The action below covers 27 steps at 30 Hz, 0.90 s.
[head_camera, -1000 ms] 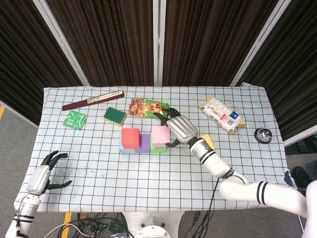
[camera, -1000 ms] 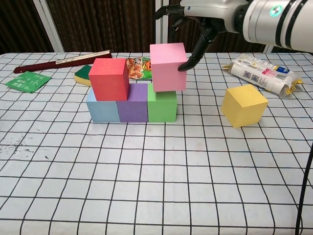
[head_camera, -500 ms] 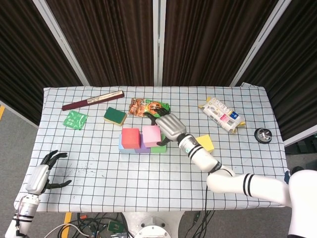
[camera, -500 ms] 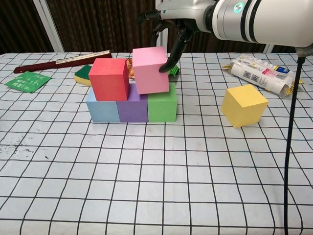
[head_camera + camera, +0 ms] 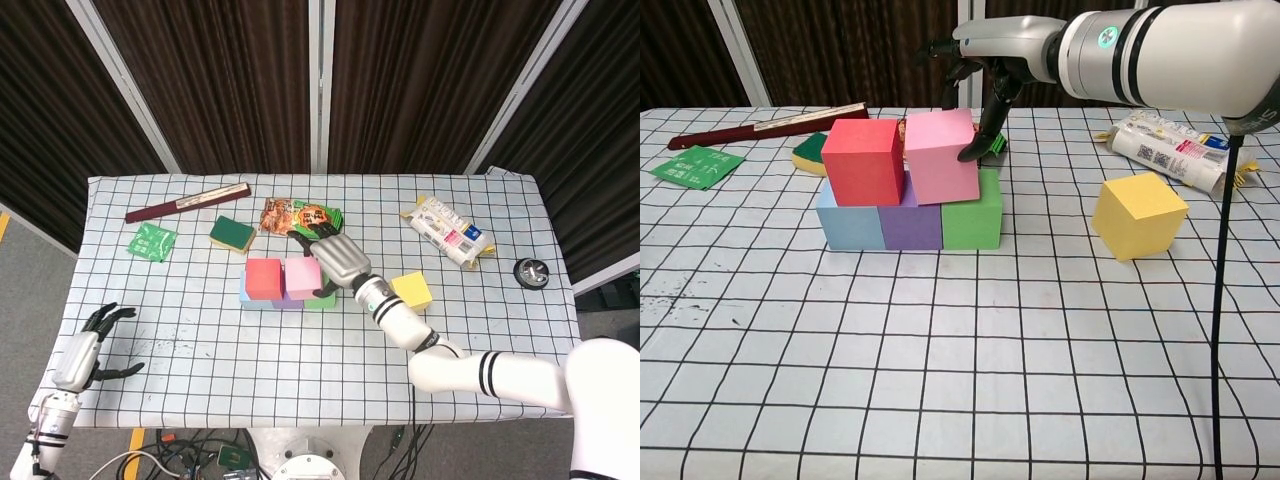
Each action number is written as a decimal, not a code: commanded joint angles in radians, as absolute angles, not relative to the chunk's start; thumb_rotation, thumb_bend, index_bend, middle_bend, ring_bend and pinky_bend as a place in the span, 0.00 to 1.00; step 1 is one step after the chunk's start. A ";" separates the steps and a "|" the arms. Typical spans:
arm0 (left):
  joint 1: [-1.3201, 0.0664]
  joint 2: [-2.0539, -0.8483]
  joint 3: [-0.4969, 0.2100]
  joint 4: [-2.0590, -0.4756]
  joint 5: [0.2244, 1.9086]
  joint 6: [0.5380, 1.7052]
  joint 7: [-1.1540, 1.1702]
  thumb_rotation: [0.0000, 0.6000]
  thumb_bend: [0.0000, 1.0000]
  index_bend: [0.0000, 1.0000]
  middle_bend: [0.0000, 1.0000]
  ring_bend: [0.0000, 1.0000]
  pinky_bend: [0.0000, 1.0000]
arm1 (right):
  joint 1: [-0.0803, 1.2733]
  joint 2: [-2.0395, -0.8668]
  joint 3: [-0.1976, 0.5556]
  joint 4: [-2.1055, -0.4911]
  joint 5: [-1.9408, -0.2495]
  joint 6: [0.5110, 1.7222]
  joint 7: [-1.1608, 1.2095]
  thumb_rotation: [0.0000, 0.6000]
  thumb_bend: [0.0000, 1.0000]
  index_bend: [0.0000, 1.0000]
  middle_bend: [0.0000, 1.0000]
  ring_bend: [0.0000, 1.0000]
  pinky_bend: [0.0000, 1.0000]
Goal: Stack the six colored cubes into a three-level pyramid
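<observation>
On the second level: pink cube [image 5: 940, 155] sits beside the red cube [image 5: 864, 160], over purple cube [image 5: 912, 222] and green cube [image 5: 973, 219].
Right hand [image 5: 985, 55]: fingers clamped on the pink cube.
Bottom row: blue cube [image 5: 849, 224] at its left end.
Yellow cube [image 5: 1138, 214]: alone on the worktop [image 5: 960, 380], well apart.
Left hand [image 5: 85, 350]: fingers apart, holding nothing, at the worktop's near left corner.

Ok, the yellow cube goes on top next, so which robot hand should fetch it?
Right. The right robot hand is at the pink cube, and the yellow cube lies on that same side of the stack. The left robot hand hangs over the table's near left corner.
</observation>
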<state>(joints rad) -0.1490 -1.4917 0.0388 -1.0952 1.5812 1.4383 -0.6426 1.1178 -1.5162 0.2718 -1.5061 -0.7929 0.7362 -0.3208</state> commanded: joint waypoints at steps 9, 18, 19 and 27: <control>-0.147 -1.496 0.036 -1.077 1.572 1.433 -0.666 1.00 0.00 0.19 0.22 0.06 0.09 | 1.124 -1.537 0.261 -1.510 -0.769 0.782 -0.337 1.00 0.13 0.00 0.43 0.02 0.00; -0.148 -1.498 0.036 -1.062 1.574 1.431 -0.695 1.00 0.00 0.19 0.22 0.06 0.09 | 1.129 -1.541 0.263 -1.519 -0.746 0.802 -0.343 1.00 0.14 0.00 0.43 0.02 0.00; -0.148 -1.499 0.037 -1.061 1.574 1.432 -0.697 1.00 0.00 0.19 0.22 0.06 0.09 | 1.129 -1.542 0.263 -1.521 -0.743 0.804 -0.344 1.00 0.14 0.00 0.43 0.02 0.00; -0.147 -1.500 0.039 -1.056 1.576 1.431 -0.703 1.00 0.00 0.19 0.22 0.06 0.09 | 1.128 -1.550 0.263 -1.519 -0.730 0.815 -0.339 1.00 0.14 0.00 0.43 0.02 0.00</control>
